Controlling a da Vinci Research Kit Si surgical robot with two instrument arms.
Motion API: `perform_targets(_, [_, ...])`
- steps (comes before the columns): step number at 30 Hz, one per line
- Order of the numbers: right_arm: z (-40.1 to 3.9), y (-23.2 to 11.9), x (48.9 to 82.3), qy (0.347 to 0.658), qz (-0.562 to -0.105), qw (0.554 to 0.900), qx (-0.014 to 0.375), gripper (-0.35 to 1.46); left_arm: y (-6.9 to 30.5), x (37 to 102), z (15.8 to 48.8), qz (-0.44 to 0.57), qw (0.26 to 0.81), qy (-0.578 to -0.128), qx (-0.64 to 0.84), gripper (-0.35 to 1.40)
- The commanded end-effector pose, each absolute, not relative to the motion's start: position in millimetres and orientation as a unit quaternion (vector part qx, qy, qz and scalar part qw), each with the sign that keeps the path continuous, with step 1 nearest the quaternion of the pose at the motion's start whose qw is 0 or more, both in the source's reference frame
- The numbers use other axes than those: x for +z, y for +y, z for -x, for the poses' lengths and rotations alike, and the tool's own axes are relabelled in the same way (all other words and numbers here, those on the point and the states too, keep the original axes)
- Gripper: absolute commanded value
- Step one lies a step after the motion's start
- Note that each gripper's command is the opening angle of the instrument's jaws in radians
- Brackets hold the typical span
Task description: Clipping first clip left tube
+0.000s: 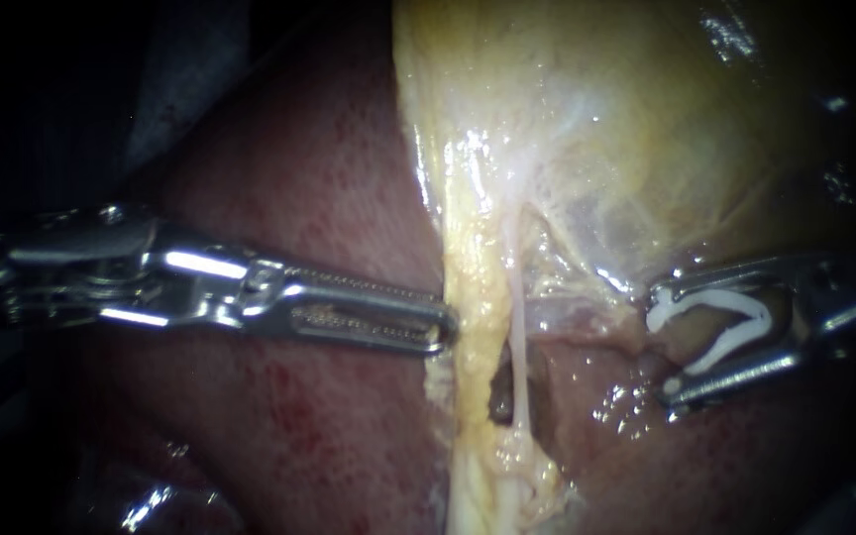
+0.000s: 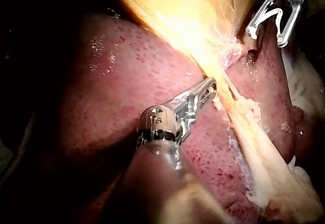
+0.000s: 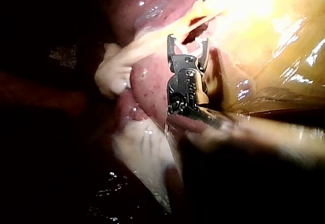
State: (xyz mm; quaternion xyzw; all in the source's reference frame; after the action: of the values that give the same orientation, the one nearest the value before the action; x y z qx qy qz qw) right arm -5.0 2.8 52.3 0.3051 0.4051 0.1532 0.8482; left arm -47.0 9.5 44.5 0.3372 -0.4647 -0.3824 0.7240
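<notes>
The left tube (image 1: 473, 287) is steadied by the closed left instrument (image 1: 443, 327) for the clip (image 1: 730, 342) held in the right instrument's (image 1: 664, 347) wide-spread jaws.

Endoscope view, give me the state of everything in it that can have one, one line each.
left instrument: jaws shut, tips against the left tube.
right instrument: jaws wide apart, holding the clip, short of the tubes.
clip: open, on no tube.
left tube: bare, no clip.
right tube: bare, no clip.

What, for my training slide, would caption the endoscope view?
Left instrument at the left tube below the gallbladder; right instrument holds a white clip nearby.
</notes>
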Motion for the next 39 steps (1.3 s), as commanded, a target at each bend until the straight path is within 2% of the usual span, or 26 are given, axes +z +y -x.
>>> perform_targets(1, [5.0,2.8,52.3,0.405,-0.305,0.848,0.153,0.5,9.5,44.5,47.0,-0.337,0.724,-0.465,-0.382,-0.35])
perform_targets(13, [4.8,2.8,52.2,0.405,-0.305,0.848,0.154,0.5,9.2,44.1,46.6,-0.338,0.724,-0.465,-0.381,-0.35])
perform_targets(27, [4.3,2.5,52.3,0.405,-0.303,0.849,0.155,0.5,8.6,40.8,43.0,-0.343,0.721,-0.467,-0.38,-0.35])
perform_targets(39, [3.7,2.2,52.1,0.405,-0.302,0.849,0.156,0.51,9.2,39.1,41.9,-0.342,0.717,-0.47,-0.385,-0.35])
